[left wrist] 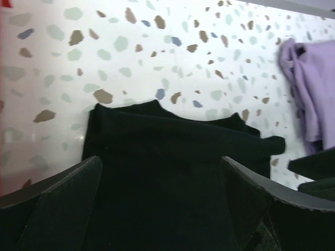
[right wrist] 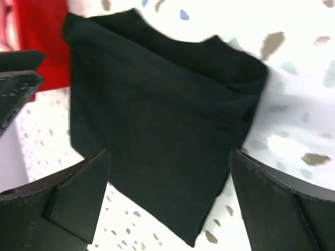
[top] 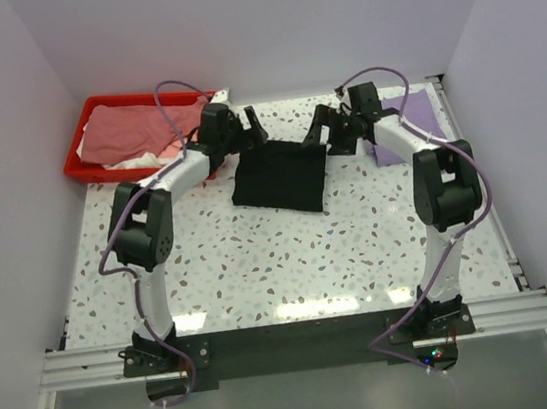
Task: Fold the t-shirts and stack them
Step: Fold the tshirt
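White walls are enclosing a speckled white bench (top: 290, 253) on three sides, with both arm bases bolted at its near edge. Item one: a black t-shirt (top: 280, 178), folded into a rough rectangle, is lying flat toward the far middle of the bench, between the two arms. Item two: a light purple t-shirt (top: 425, 114) is lying at the far right, near the black one but apart from it, partly under the right arm; the left wrist view is showing its near edge bunched. Item three: a red bin (top: 75, 152) is sitting at the far left corner, holding a dusty pink t-shirt (top: 133, 130) heaped loosely over a white t-shirt (top: 132, 163) that is peeking out at the near side. The left fingers (left wrist: 57, 204) are standing spread and pinching nothing, hanging by the black t-shirt's far left edge. The right fingers (right wrist: 277, 204) are likewise standing spread and empty, hanging by its far right corner. Neither pair is touching the cloth.
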You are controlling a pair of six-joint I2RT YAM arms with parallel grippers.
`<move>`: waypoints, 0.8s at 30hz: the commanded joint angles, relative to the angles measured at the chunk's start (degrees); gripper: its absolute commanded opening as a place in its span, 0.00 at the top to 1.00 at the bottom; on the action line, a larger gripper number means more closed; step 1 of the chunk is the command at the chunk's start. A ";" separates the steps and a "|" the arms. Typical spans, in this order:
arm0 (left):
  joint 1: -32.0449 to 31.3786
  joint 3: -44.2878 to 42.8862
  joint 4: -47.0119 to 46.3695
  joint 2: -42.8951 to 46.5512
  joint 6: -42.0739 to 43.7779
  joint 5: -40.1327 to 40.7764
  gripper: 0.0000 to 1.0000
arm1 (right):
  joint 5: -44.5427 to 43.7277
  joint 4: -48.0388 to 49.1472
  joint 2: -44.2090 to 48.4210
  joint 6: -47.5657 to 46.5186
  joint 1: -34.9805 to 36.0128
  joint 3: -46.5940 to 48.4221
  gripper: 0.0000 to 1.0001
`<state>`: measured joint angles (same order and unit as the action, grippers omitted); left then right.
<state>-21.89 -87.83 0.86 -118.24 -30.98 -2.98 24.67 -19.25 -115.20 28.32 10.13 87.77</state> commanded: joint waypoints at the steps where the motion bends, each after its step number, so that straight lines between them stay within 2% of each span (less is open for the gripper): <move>1: 0.00 0.73 -7.01 1.26 -2.59 -8.08 0.00 | 6.79 5.71 1.12 2.18 0.59 -0.14 0.01; 8: 0.00 -3.65 -8.07 -5.33 -3.21 -8.44 0.00 | 6.71 8.61 -4.68 4.73 1.12 4.69 0.01; 11: -0.08 -6.20 -7.55 -8.50 -2.86 -5.99 0.00 | 4.97 7.56 -8.63 4.64 1.12 8.64 0.01; 16: 0.09 -10.60 -5.88 -13.59 -2.42 -3.17 0.00 | 2.67 4.83 -15.39 4.29 1.03 14.18 0.01; 24: 0.09 -10.43 -4.56 -15.36 -2.94 -0.44 0.00 | -1.54 -3.86 -21.30 -0.53 0.94 21.30 0.01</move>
<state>-21.93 -97.30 -4.27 -133.03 -33.45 -5.56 27.51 -17.02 -134.56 31.31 11.18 106.59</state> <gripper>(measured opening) 0.997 0.986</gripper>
